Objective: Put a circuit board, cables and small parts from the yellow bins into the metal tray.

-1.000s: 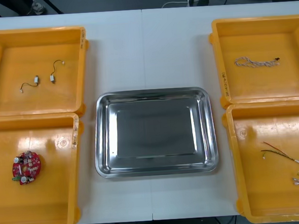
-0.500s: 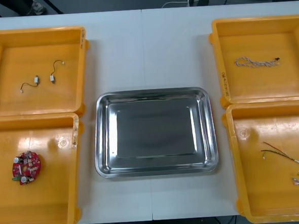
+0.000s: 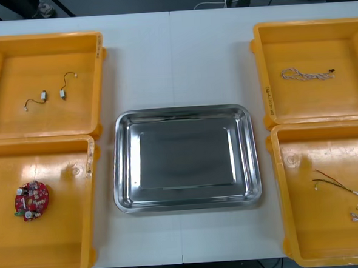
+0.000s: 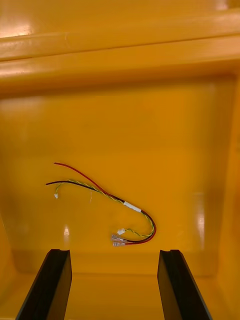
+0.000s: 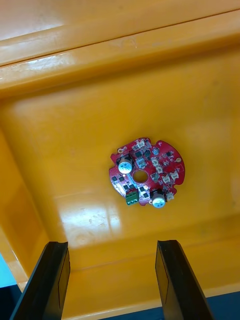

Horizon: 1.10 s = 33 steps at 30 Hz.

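Metal tray [image 3: 182, 111] bare. Left gripper [image 5: 112, 245], fingers [image 5: 55, 270] spread, above circuit board [image 5: 147, 172] in yellow bin [image 5: 75, 125]; right gripper [image 4: 115, 252], fingers [image 4: 175, 280] spread, above red and yellow cable [image 4: 131, 206] (thin, lying flat): pinch could miss, board skid.

Left gripper [image 5: 111, 245]: fingers spread wide, aimed downward.
Right gripper [image 4: 112, 251]: fingers spread wide, aimed downward.

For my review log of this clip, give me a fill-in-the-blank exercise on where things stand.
The left gripper, jaws open, hangs over the round red ____.
The right gripper, jaws ____, hangs over the red and yellow cable.
The metal tray holds ____.
The small metal parts lie in the far ____ yellow bin.
Missing: circuit board; open; nothing; left.
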Motion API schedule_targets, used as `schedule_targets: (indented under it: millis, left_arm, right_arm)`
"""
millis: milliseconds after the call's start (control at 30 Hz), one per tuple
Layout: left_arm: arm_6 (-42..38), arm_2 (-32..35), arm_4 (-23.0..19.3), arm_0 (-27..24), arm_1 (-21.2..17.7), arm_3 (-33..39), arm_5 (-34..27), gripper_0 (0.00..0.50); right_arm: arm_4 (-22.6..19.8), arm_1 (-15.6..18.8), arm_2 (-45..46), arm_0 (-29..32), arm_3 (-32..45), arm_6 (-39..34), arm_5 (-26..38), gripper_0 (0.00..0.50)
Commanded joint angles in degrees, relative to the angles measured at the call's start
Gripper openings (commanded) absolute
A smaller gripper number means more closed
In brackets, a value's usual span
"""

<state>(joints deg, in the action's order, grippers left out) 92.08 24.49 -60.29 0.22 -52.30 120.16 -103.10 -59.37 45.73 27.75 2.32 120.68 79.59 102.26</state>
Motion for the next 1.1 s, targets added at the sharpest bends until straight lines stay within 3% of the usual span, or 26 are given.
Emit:
schedule_targets:
  millis: [33, 533, 1100]
  left_arm:
    - [11.72, -1.37, -0.97, 2.5, -3.07, 0.6, 2.37, 0.5]
    - [20.51, -4.98, -2.9, 9.1, -5.18, 1.4, 13.45, 0.5]
    - [27.98, -9.46, -2.02, 17.97, -9.31, 4.3, 25.58, 0.5]
  right_arm:
    - [0.49, -1.78, -1.12, 3.39, 1.58, 3.2, -2.07, 0.5]
    - [3.74, -3.37, -4.72, 10.34, 1.67, 7.07, -12.09, 0.5]
    - [7.17, -3.37, -7.36, 12.8, 1.58, 32.11, -16.92, 0.5]
